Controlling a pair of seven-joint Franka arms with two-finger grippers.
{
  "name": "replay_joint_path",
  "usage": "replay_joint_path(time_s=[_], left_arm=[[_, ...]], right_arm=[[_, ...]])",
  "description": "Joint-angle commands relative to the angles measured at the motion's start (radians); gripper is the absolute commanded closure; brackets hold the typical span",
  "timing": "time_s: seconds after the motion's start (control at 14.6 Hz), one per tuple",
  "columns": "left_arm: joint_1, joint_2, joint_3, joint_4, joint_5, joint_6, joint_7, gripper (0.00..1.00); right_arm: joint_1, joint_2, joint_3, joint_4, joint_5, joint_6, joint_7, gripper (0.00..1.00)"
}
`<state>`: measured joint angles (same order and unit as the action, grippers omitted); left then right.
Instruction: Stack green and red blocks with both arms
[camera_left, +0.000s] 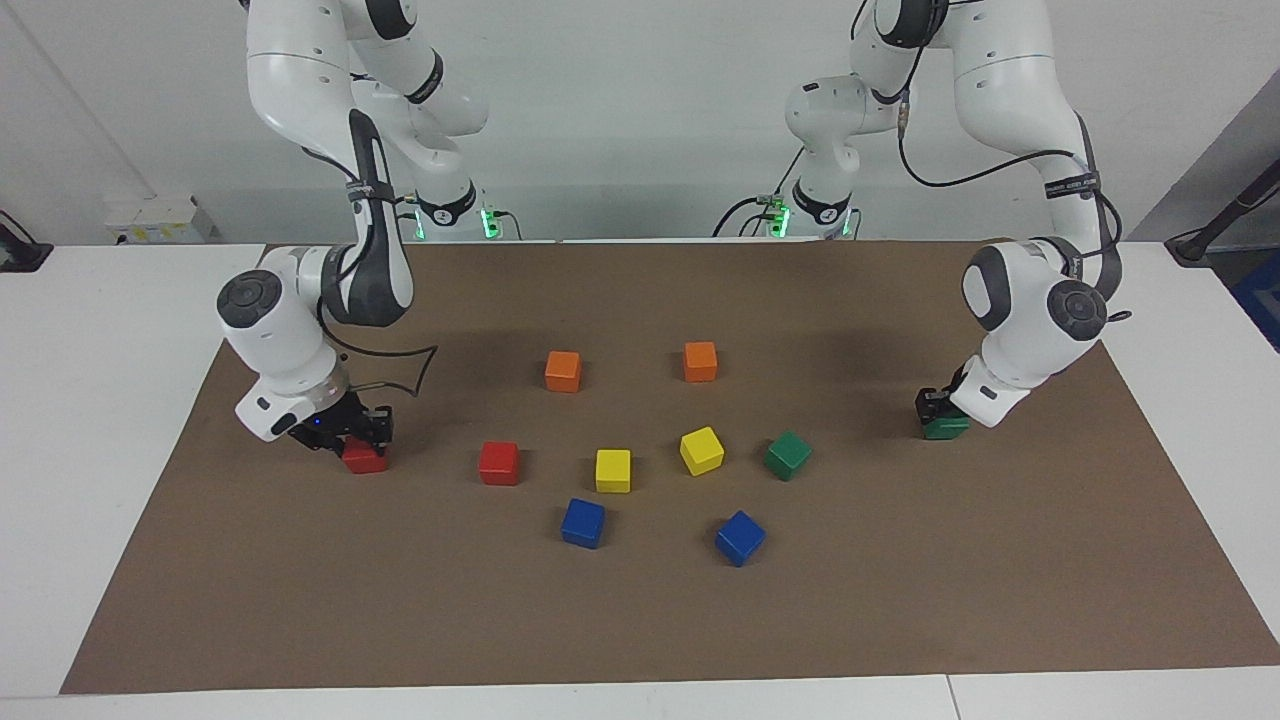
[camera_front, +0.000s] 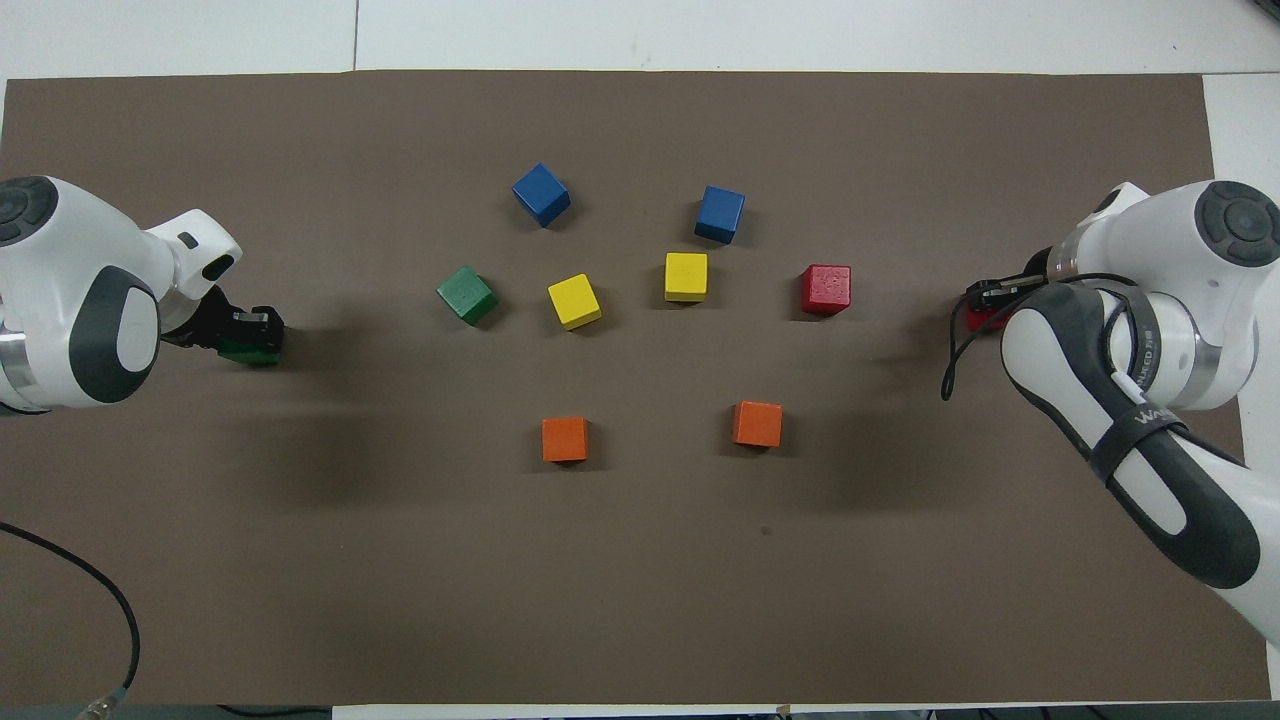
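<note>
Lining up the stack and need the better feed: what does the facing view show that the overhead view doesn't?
Only facing: both arm bases with green lights, and the end red cube in full below the right claw. Both: the left arm's own black cable, the left claw shut on the held green cube, and eight loose cubes mid-mat.

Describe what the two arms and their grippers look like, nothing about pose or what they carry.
Both arms are bulky, glossy white jointed tubes with dark grey round joint caps and dark grey panels. Black cables loop along each, held by black straps with white lettering. Green lights glow at both bases. The left gripper and right gripper are small and black on white wrist housings.
</note>
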<state>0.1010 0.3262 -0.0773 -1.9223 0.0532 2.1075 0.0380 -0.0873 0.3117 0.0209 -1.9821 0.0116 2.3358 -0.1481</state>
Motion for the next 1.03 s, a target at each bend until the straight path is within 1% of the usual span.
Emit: replay_joint_path(time_s=[0.0, 0.07, 0.14, 0.27, 0.41, 0.55, 0.69, 0.75, 0.82, 0.96], left_arm=[[0.008, -0.016, -0.007, -0.029, 0.005, 0.025, -0.023, 0.49], [0.008, -0.016, -0.007, -0.035, 0.005, 0.029, -0.023, 0.07], [0.008, -0.016, -0.007, -0.037, 0.005, 0.035, -0.021, 0.00], [0.008, -0.021, -0.007, -0.038, 0.005, 0.032, -0.021, 0.00], [0.009, -0.026, -0.007, -0.023, 0.004, 0.017, -0.024, 0.00], [0.009, -0.036, -0.007, 0.018, -0.024, -0.030, -0.036, 0.00], [-0.006, -0.036, -0.007, 0.055, -0.078, -0.044, -0.166, 0.00], [-0.012, -0.035, -0.015, 0.068, -0.088, -0.046, -0.252, 0.00], [-0.042, -0.033, -0.015, 0.083, -0.090, -0.057, -0.354, 0.00], [-0.096, -0.026, -0.015, 0.109, -0.096, -0.058, -0.562, 0.00]], right_arm=[[-0.003, -0.006, 0.011, 0.005, 0.007, -0.007, -0.019, 0.00], [0.000, -0.023, 0.016, 0.023, 0.007, -0.047, -0.016, 0.00], [0.003, -0.034, 0.022, 0.058, 0.007, -0.112, 0.002, 0.00], [0.027, -0.049, 0.045, 0.136, 0.007, -0.246, 0.082, 0.00], [0.102, -0.057, 0.051, 0.208, 0.002, -0.317, 0.174, 0.00], [0.174, -0.045, 0.051, 0.291, -0.012, -0.386, 0.272, 0.00], [0.233, -0.026, 0.051, 0.310, -0.021, -0.375, 0.333, 0.00], [0.259, -0.005, 0.051, 0.324, -0.024, -0.371, 0.367, 0.00], [0.277, 0.021, 0.051, 0.344, -0.027, -0.360, 0.401, 0.00], [0.282, 0.056, 0.051, 0.348, -0.027, -0.299, 0.421, 0.00]])
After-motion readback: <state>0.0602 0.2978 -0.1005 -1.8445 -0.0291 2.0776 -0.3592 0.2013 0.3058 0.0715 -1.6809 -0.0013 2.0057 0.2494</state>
